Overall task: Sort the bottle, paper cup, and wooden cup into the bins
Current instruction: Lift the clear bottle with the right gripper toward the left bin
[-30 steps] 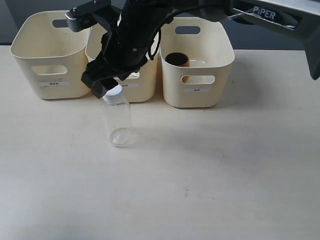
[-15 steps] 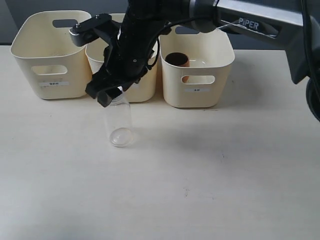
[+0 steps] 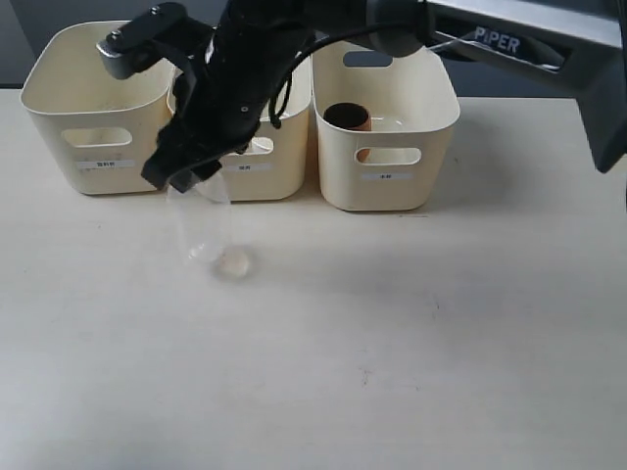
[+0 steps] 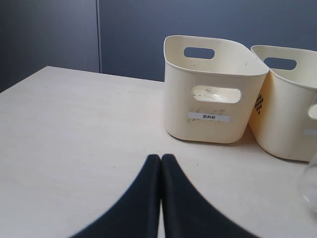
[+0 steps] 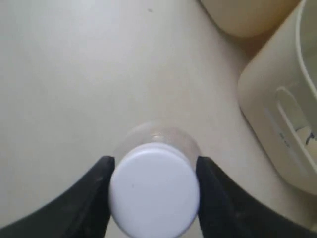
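The clear bottle (image 3: 204, 227) hangs tilted and blurred in front of the left and middle bins, its base close to the table. My right gripper (image 3: 182, 176) reaches across from the right and is shut on its white cap (image 5: 154, 191), with a black finger (image 5: 101, 183) on each side. The wooden cup (image 3: 347, 117) stands inside the right bin (image 3: 390, 191). A bit of the paper cup shows through the middle bin's handle hole. My left gripper (image 4: 161, 158) is shut on nothing, low over bare table, facing the left bin (image 4: 213, 94). A sliver of the bottle (image 4: 309, 191) shows in the left wrist view.
Three cream bins stand in a row at the back: left bin (image 3: 93, 162), middle bin (image 3: 269, 176) partly behind the right arm, and the right bin. The right arm's black links (image 3: 255, 69) hang over the middle bin. The table's near half (image 3: 392, 372) is bare.
The right gripper came down onto the bottle's cap, shut on it, and has moved left with the bottle, which is now tilted and blurred.
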`<state>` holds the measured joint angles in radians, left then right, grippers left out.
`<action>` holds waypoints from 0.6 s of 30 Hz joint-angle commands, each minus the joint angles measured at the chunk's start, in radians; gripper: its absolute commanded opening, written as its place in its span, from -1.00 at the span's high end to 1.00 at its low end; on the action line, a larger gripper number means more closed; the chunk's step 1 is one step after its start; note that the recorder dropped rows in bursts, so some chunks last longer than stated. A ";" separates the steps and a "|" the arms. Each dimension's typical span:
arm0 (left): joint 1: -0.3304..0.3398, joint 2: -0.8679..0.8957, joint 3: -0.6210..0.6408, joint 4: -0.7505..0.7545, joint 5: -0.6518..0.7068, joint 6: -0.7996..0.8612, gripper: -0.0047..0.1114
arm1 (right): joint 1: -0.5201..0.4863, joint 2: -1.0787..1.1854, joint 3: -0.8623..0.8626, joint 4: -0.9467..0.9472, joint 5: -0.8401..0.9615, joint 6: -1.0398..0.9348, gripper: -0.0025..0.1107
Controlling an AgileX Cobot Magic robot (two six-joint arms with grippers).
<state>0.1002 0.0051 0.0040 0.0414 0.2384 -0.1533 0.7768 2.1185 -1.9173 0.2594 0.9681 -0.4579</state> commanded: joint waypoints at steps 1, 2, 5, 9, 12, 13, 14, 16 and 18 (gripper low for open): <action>-0.003 -0.005 -0.004 0.001 -0.007 -0.001 0.92 | 0.041 -0.048 -0.005 -0.026 -0.145 -0.019 0.91; -0.003 -0.005 -0.004 0.001 -0.007 -0.001 0.92 | 0.051 -0.055 -0.005 -0.035 -0.186 -0.019 0.91; -0.003 -0.005 -0.004 0.001 -0.007 -0.001 0.92 | 0.072 -0.070 -0.008 -0.062 -0.303 -0.019 0.91; -0.003 -0.005 -0.004 0.001 -0.007 -0.001 0.92 | 0.080 -0.069 -0.055 -0.072 -0.392 -0.019 0.91; -0.003 -0.005 -0.004 0.001 -0.007 -0.001 0.92 | 0.080 -0.063 -0.089 -0.072 -0.485 -0.013 0.91; -0.003 -0.005 -0.004 0.001 -0.007 -0.001 0.92 | 0.080 -0.060 -0.102 -0.072 -0.513 -0.006 0.91; -0.003 -0.005 -0.004 0.001 -0.007 -0.001 0.92 | 0.075 -0.050 -0.118 -0.077 -0.532 0.008 0.91; -0.003 -0.005 -0.004 0.001 -0.007 -0.001 0.92 | 0.065 -0.022 -0.159 -0.098 -0.537 0.029 0.96; -0.003 -0.005 -0.004 0.001 -0.007 -0.001 0.92 | 0.060 0.014 -0.196 -0.127 -0.535 0.058 0.97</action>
<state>0.1002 0.0051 0.0040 0.0414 0.2384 -0.1533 0.8524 2.0908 -2.0716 0.1720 0.4537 -0.4351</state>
